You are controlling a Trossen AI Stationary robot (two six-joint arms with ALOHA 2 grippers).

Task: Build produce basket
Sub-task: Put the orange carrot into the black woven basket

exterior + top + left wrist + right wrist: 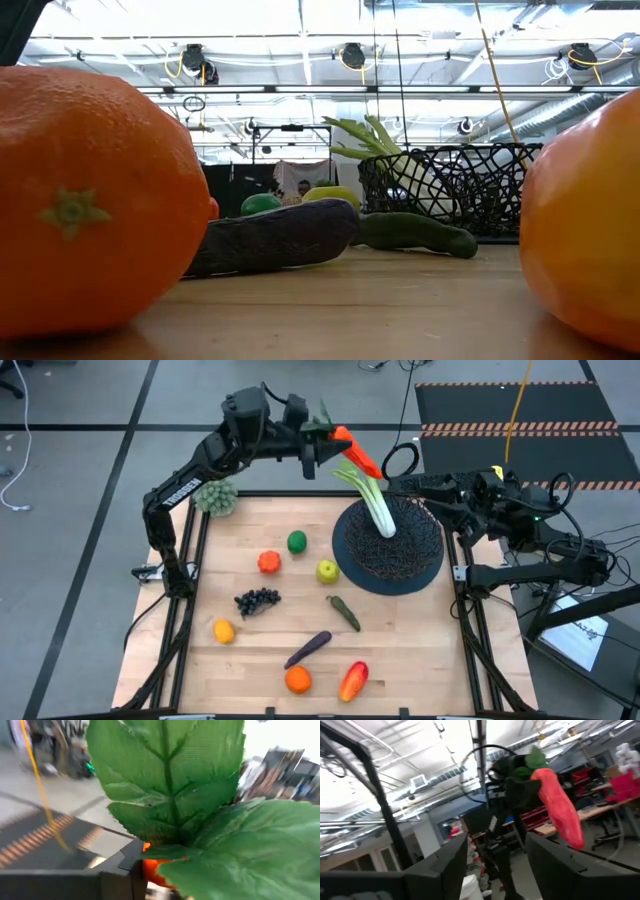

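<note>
My left gripper (333, 448) is raised over the table's far edge, just beyond the basket (415, 565), and is shut on a carrot (358, 452) with green leaves (165, 785). A white-green leek (376, 508) lies in the round black wire basket, its green top sticking out over the far rim. My right gripper (405, 484) hangs at the basket's far right, open with nothing between its fingers (447, 865). It faces the carrot (561, 807). My left gripper holds the carrot at its leafy top end (532, 775), coming level from the table's left. The carrot is lifted clear and slants down away from the fingers, tip lowest. The leaves hide the exact place of contact in the left wrist view.
Loose on the wooden table: tomato (268, 562), lime (297, 542), apple (327, 571), grapes (257, 600), pickle (344, 612), lemon (223, 630), eggplant (308, 649), orange (297, 679), pepper (353, 681). A grey-green bushy clump (215, 495) sits at the far left corner.
</note>
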